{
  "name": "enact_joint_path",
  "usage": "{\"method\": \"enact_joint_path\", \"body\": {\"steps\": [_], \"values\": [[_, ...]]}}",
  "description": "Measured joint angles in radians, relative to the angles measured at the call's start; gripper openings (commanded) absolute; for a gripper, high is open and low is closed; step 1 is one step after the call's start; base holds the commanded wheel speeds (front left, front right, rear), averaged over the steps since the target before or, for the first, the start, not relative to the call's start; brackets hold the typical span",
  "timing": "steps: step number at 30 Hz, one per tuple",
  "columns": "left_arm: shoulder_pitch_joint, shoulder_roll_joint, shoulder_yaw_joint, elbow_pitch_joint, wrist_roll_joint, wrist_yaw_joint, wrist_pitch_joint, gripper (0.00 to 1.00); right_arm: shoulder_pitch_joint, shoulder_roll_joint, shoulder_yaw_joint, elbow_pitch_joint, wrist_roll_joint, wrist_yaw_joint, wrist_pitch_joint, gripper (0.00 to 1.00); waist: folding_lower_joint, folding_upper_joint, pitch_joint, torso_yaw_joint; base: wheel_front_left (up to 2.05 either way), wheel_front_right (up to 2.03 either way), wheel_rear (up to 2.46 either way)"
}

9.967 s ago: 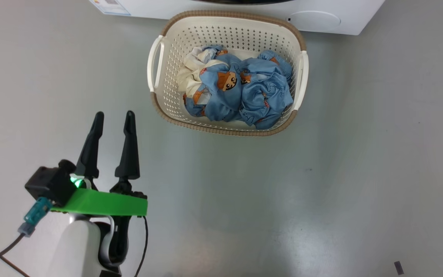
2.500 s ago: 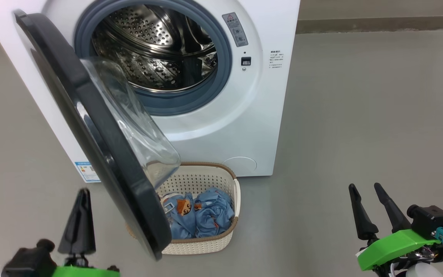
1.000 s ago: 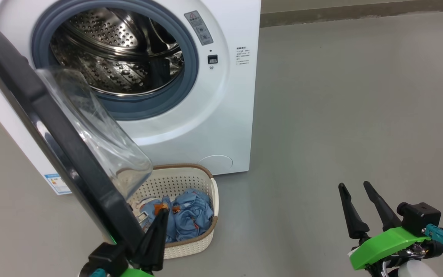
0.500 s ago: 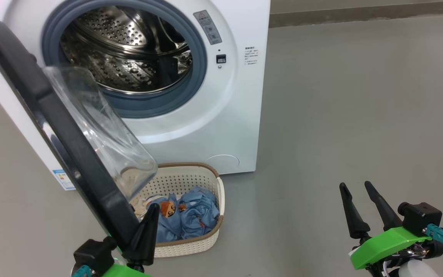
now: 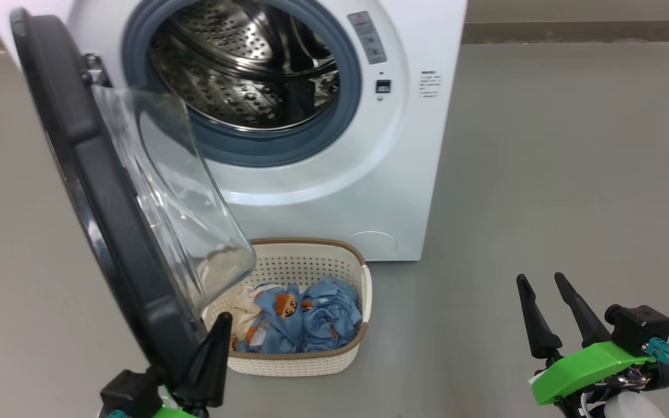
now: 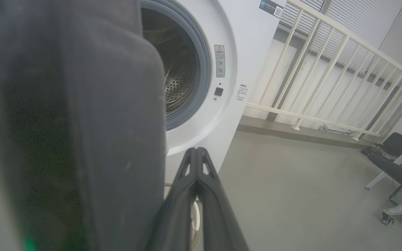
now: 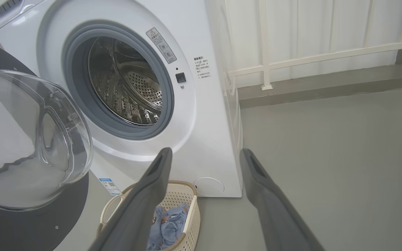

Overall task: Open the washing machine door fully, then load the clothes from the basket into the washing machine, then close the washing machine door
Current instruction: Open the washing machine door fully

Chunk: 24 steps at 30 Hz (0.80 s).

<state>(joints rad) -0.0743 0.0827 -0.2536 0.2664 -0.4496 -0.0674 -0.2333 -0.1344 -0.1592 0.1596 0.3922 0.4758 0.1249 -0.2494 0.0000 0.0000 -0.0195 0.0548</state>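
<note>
My closed left claw [image 5: 222, 319] keeps nudging the door [image 5: 108, 232] wider; clothes [image 5: 311, 313] just beyond it come next; right claw [image 5: 539, 278] waits open, empty.

Left fingers [image 5: 211, 357], spread earlier, now together; moved in at washing machine door [image 5: 108, 203] lower rim.

A smooth grey floor [image 5: 572, 174] (faintly glossy) runs to a low dark ledge [image 7: 326, 85], where a white railing [image 6: 309, 118] stands before pale slatted shutters [image 6: 396, 31].
</note>
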Motion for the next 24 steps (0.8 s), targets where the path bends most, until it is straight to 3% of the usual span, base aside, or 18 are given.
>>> {"method": "enact_joint_path", "body": {"steps": [16,24], "values": [[0.028,0.063,0.065,-0.054,-0.015,0.074,0.04,0.0,0.001,0.008,-0.009,0.0,0.0,0.0,0.0,1.0,0.0,0.0,-0.004,0.108,0.0,0.0,0.0],[0.037,0.113,0.098,-0.063,-0.026,0.087,0.086,0.0,0.002,0.015,-0.018,0.0,0.0,0.0,0.0,1.0,0.0,0.0,-0.003,0.155,0.0,0.0,0.0]]}}
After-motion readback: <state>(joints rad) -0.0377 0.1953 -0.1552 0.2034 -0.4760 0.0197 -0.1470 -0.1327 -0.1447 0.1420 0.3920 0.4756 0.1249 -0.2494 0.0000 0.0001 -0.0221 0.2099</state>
